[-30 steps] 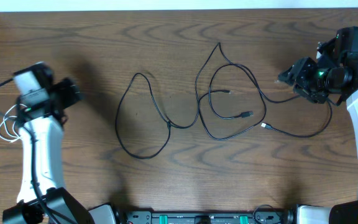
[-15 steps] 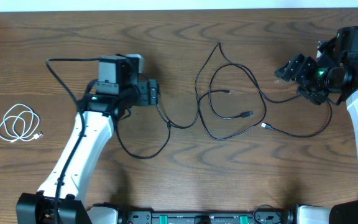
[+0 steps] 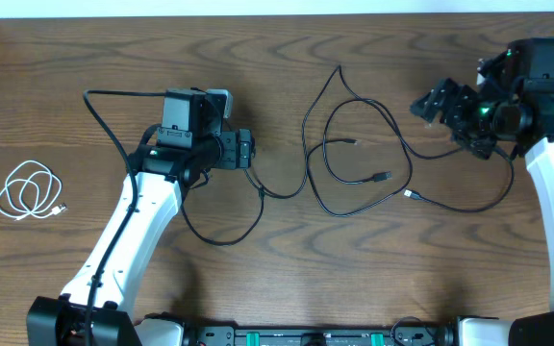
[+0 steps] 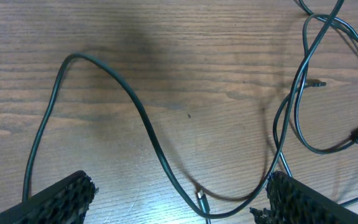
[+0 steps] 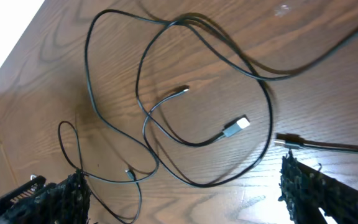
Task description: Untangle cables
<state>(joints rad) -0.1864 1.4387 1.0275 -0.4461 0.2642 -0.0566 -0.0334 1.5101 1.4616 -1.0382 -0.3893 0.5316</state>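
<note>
The white cable (image 3: 29,191) now lies free and alone at the left. The left claw (image 3: 248,152) has swung over the black cables (image 3: 354,163) in the middle, its fingers apart. The right claw (image 3: 429,104) just spread apart too.

Under me lies a wooden table (image 3: 277,279), dark brown, with bold wavy grain running left to right across the whole overhead view. Along the top edge of that view the table ends at a narrow white strip (image 3: 258,7). My right wrist camera also shows white in its upper left corner, past the table's slanting edge. At the bottom centre of the overhead view sits a black rail (image 3: 296,337) with small green marks.
</note>
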